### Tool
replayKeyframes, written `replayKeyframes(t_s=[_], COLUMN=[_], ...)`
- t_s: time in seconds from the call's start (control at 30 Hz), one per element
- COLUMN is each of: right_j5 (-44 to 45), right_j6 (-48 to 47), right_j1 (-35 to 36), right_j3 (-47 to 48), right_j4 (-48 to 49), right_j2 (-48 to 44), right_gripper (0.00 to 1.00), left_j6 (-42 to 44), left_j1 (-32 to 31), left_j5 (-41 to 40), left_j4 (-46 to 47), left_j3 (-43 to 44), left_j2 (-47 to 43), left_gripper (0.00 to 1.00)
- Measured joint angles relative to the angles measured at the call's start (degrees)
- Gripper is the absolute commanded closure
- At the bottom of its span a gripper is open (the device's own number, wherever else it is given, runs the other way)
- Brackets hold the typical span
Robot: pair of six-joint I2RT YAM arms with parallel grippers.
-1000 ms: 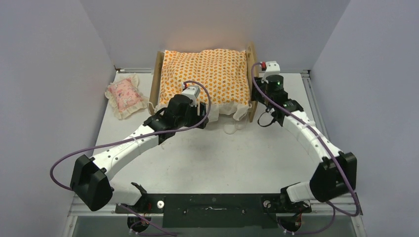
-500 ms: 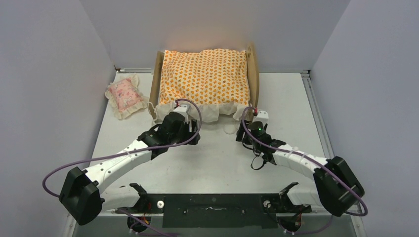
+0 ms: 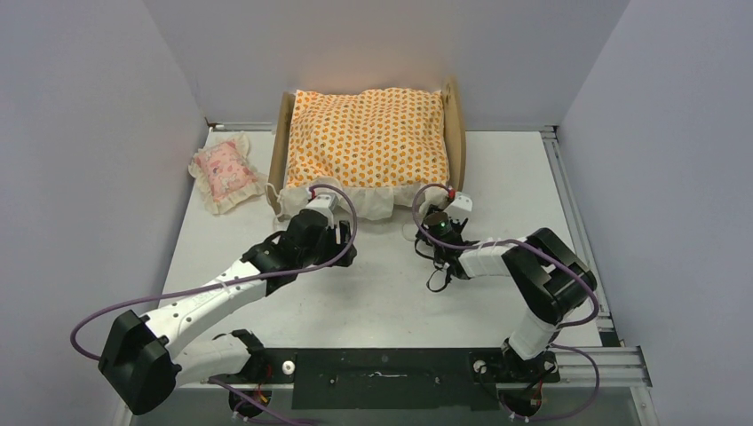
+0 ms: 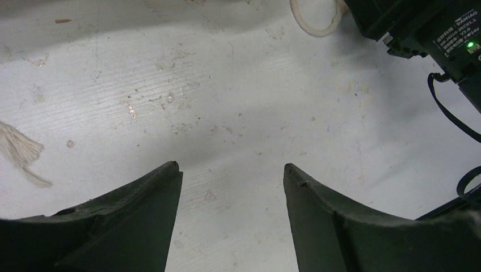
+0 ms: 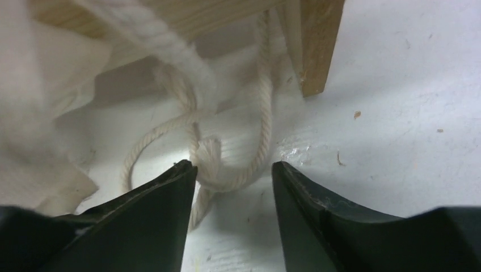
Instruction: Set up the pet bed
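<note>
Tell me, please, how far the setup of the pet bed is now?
Done: the orange cushion lies in the pet bed. In hand: both open, empty grippers are at its near edge, the right gripper over a white cord beside a wooden leg, the left gripper over the table. Remaining: the pink pillow lies outside the bed.

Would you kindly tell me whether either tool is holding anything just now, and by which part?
Nothing is held. The left tool is open over the table; the right tool is open around a white cord, not pinching it.
</note>
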Motion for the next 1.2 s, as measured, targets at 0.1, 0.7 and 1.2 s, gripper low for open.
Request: replayKeyframes(t_s=[0.1, 0.7, 1.2], right_j5=[1.8, -5.5, -10.9], right_j6=[0.4, 1.6, -2.8], right_j1=[0.2, 0.4, -6.9], right_j3=[0.9, -6.7, -4.7], right_j4=[0.5, -28.9, -52.9], right_j2=[2.0, -26.7, -40.1], right_gripper=[0.71, 0.89, 0.62], left_j6=[-0.1, -2.3, -5.0], left_j1=[-0.3, -10.3, -16.9], left_j5=[0.0, -3.9, -9.0], left_j4=[0.0, 5.9, 13.3], left_j3=[-0.7, 4.2, 19.7], left_j2=[0.0, 16.3, 40.0], left_gripper=[0.36, 0.37, 0.38])
